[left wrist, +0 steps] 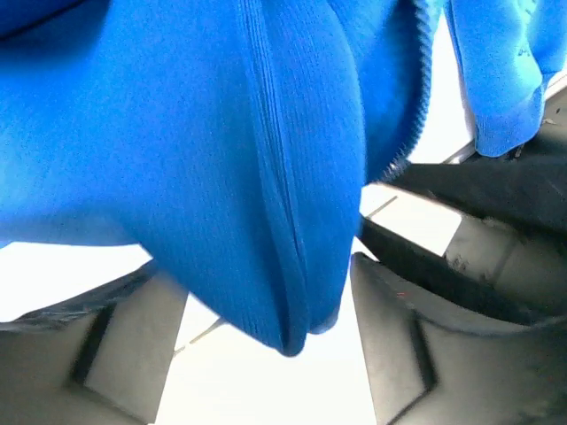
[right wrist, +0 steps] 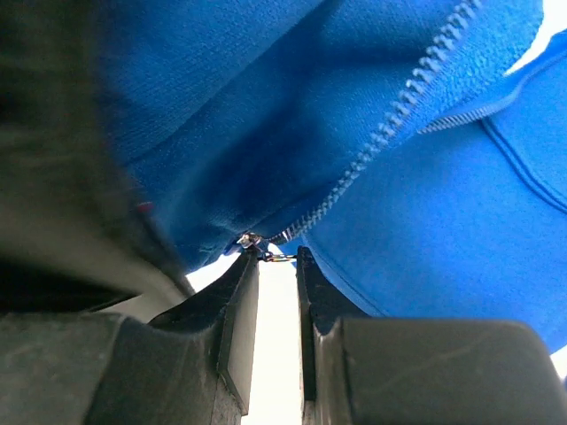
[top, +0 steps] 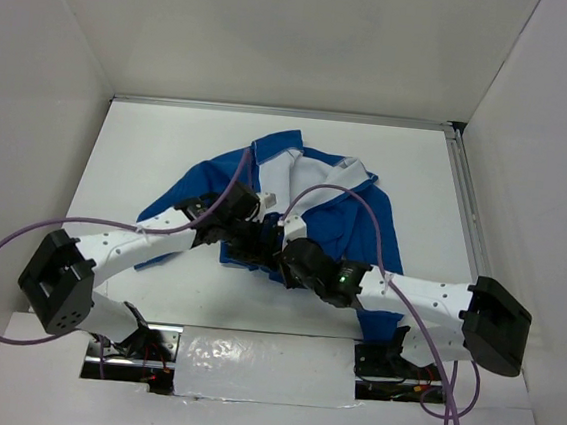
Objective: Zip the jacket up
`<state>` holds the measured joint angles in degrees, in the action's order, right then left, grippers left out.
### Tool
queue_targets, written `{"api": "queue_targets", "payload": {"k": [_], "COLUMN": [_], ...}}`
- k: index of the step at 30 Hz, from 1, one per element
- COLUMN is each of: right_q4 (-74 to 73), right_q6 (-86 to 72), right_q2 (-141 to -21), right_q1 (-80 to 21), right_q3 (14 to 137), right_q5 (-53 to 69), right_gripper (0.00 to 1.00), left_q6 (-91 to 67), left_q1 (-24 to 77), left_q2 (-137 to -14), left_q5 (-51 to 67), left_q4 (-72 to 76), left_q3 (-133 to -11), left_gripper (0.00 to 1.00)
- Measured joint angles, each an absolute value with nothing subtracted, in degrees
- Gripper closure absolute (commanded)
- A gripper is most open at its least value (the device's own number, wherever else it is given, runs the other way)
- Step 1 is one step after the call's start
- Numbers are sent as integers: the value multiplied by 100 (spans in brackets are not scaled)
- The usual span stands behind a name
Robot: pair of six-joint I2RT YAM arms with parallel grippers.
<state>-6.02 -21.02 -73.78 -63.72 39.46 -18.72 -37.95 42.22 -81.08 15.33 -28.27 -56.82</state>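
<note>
**Zipper pull [right wrist: 255,245] pinched on the right, left jaws wide**

Spread on the white table [top: 139,148], the jacket [top: 362,230] lies mid-table. Its collar points toward the far wall and white lining shows where the front falls open. Both arms meet over its near edge. The right gripper [right wrist: 276,257] has its fingers drawn close with only a slim gap between them. It nips the small metal zipper pull at the bottom of the pale zipper teeth [right wrist: 390,124]. The left gripper [left wrist: 257,274] stands released, fingers [left wrist: 425,354] far apart. A fold of the blue fabric droops between them, not clamped.
</note>
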Motion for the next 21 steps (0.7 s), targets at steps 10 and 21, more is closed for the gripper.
{"api": "queue_targets", "payload": {"k": [10,21], "right_q4": [-604,-429], "right_q6": [-2294,-2567], "right_q2": [-7356,-6866], "right_q1": [-6208,-5454], "right_q3": [4119,3986], "right_q5": [-801,631], "right_gripper": [100,100], "left_q6": [-4565,-4960], "left_q1": [4217,4311], "left_q2": [-6493,-5618], "left_q5": [1387,1876], "left_q4": [-2915,-1278], "left_q3": [-4967,-3789], "left_gripper": [3,23]}}
